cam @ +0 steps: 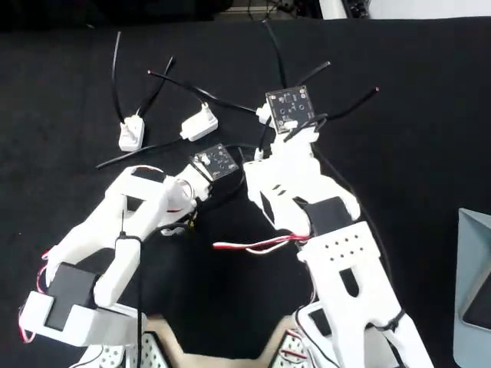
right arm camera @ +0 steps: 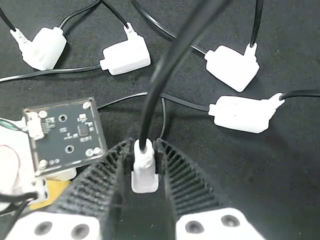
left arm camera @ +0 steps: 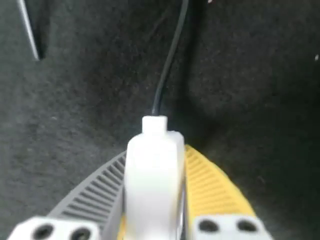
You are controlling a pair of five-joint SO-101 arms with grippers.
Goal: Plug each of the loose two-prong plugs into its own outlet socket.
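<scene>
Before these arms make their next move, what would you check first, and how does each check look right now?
1. Hold of left gripper on blocky white socket: ok, shut on it.
2. Hold of right gripper on slim white plug: ok, shut on it.
3. Prongs of the held plug lined up with a socket: cannot tell, prongs hidden.
4. Four white sockets with plugs in them lie apart on black cloth: ok.
5. Cable path free: not ok, the slim plug's black cable crosses over another cable.
</scene>
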